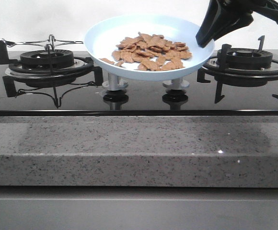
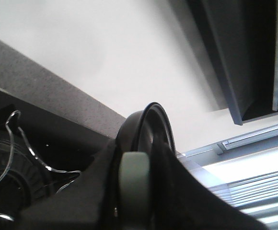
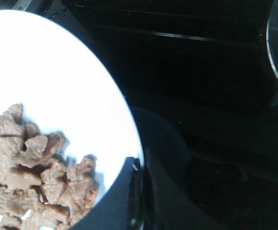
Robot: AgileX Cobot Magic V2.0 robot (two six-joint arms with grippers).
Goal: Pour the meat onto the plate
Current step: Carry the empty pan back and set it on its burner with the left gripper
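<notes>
The pale-blue plate hangs above the black stove top, tilted a little toward me. The meat lies heaped on it, around its middle. My right gripper comes in from the upper right and is shut on the plate's right rim. The right wrist view shows that grip, the plate and the meat. My left gripper is out of the front view. Its wrist view shows it shut on a grey-green part of a black frying pan, held up against the wall.
Two silver stove knobs stand right under the plate. A burner with a black grate sits at the left and another at the right. A grey speckled counter edge runs across the front.
</notes>
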